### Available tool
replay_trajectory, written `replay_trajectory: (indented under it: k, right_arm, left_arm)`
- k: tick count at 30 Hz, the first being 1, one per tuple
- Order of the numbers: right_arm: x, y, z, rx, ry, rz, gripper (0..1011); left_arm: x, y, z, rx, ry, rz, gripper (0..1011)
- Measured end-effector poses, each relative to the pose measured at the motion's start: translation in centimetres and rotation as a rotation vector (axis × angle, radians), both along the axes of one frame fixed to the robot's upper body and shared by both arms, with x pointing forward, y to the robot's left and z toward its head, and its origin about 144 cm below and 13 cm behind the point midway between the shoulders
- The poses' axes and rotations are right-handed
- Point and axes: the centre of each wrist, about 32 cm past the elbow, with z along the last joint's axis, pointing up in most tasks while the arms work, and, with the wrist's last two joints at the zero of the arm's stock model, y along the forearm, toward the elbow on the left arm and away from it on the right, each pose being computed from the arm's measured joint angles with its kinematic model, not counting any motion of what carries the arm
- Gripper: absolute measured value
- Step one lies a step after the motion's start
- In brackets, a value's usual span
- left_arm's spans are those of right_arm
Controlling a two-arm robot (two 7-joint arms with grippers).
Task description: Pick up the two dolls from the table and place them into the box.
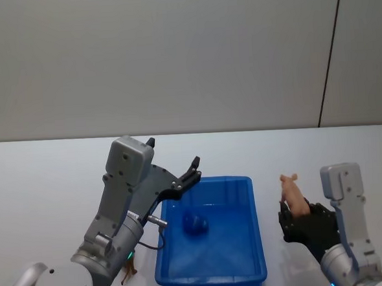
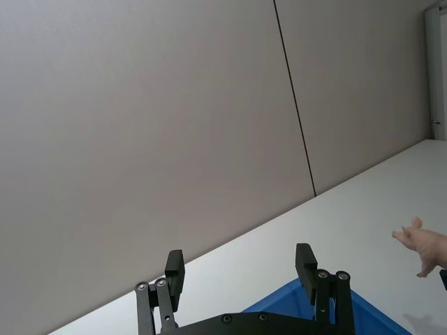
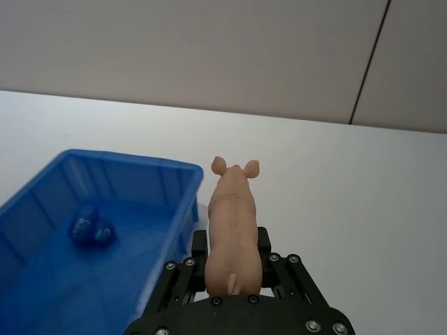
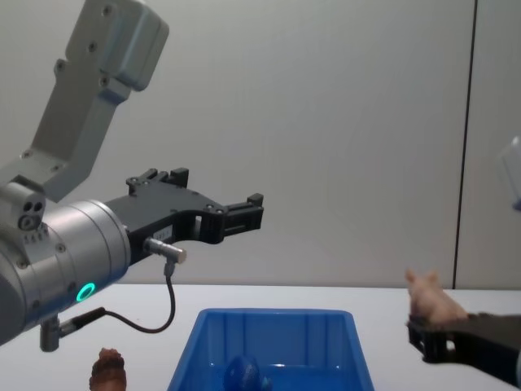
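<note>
A rounded blue doll [image 1: 195,224] [image 3: 89,227] lies inside the blue box [image 1: 253,204], towards its far left. My left gripper [image 1: 173,153] [image 2: 239,259] hangs open and empty above the box's far left corner. My right gripper [image 1: 294,214] [image 3: 232,244] is shut on a pink pig doll [image 1: 292,192] [image 3: 232,209], held just right of the box and above the table [image 1: 50,177]. A small dark brown doll [image 1: 129,271] [image 4: 108,371] stands on the table left of the box, partly behind my left arm.
A plain grey wall with a dark vertical seam [image 1: 328,57] rises behind the table. White tabletop stretches on both sides of the box and beyond it.
</note>
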Motion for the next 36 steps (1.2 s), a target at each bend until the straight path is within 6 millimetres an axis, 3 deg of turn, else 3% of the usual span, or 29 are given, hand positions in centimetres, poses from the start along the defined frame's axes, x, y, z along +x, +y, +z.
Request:
replay_trajectory:
  k: [12,21,36]
  right_arm:
    - [0.2,0.4,1.4,0.028,-0.012,0.144,381]
    - [0.9,2.0,1.4,0.026,0.012,0.295,384]
    - [2.6,5.6,-0.1,-0.021,0.056,0.439,863]
  left_arm:
    - [0.0,0.0,0.0,0.0,0.0,0.0,1001]
    - [0.0,0.0,0.0,0.0,0.0,0.0,1002]
    - [0.0,0.0,0.0,0.0,0.0,0.0,1001]
